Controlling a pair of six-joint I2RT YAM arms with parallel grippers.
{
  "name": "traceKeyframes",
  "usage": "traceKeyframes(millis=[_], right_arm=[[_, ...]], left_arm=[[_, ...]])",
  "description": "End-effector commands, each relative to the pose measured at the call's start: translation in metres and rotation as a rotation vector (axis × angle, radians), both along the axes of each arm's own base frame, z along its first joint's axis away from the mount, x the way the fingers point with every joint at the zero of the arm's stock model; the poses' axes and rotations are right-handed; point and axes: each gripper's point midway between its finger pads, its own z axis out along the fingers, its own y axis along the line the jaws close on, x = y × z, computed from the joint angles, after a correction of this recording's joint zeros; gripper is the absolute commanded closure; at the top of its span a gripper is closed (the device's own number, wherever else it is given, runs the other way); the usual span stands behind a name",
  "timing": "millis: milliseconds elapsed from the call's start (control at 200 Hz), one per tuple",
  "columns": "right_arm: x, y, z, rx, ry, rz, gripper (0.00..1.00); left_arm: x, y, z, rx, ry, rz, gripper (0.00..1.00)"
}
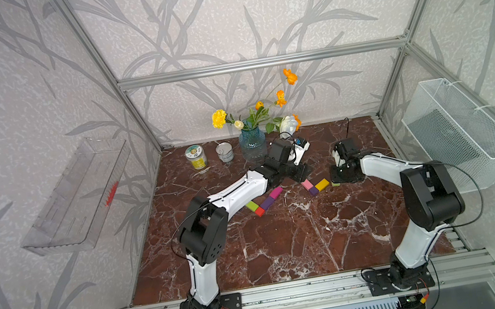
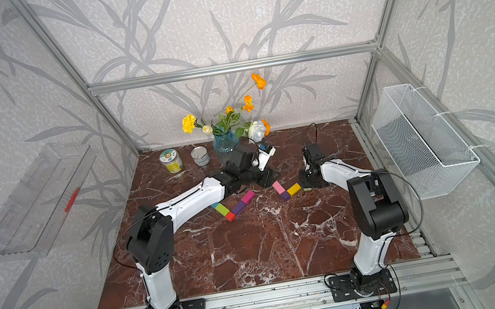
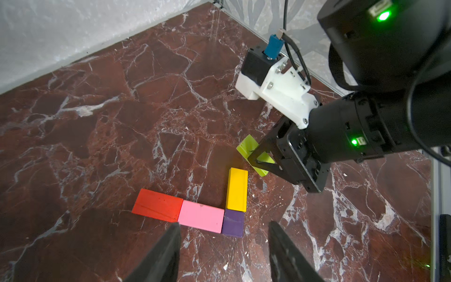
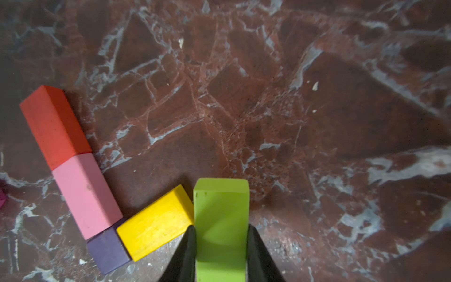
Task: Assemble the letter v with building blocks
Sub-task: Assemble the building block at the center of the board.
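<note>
In the right wrist view my right gripper (image 4: 221, 228) is shut on a lime green block (image 4: 220, 210) that is held just above the table, one corner close to the end of a yellow block (image 4: 156, 222). The yellow block, a purple cube (image 4: 107, 250), a pink block (image 4: 85, 195) and a red block (image 4: 55, 124) form an angled row. My left gripper (image 3: 224, 225) hangs open over this group, just short of the purple cube (image 3: 233, 223). To the left lie another lime green block (image 1: 251, 206), a red cube (image 1: 259, 211), a purple bar (image 1: 267, 202) and a magenta bar (image 1: 275, 193).
Two cans (image 1: 196, 157) (image 1: 225, 152) and a blue vase (image 1: 253, 144) with flowers stand at the back of the marble table (image 1: 287, 243). A wire basket (image 1: 461, 131) hangs on the right wall and a clear tray (image 1: 77, 195) on the left wall.
</note>
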Motion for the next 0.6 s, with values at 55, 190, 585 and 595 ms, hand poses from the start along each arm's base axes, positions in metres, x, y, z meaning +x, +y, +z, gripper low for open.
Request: traceKeyframes(millis=[55,190,585,595], right_arm=[[0.014,-0.001,-0.002,0.051,-0.02,-0.053,0.81],[0.015,-0.003,-0.006,0.072,-0.012,-0.076,0.78],[0.012,-0.002,0.018,0.166,-0.057,-0.106,0.53],[0.012,-0.003,0.019,0.17,-0.059,-0.106,0.52]], left_arm=[[0.003,-0.009,-0.015,0.066,0.099,-0.025,0.44],[0.013,-0.016,-0.032,0.115,0.162,-0.014,0.45],[0.037,-0.05,-0.056,0.115,0.267,-0.041,0.46],[0.036,-0.051,-0.057,0.115,0.271,-0.043,0.46]])
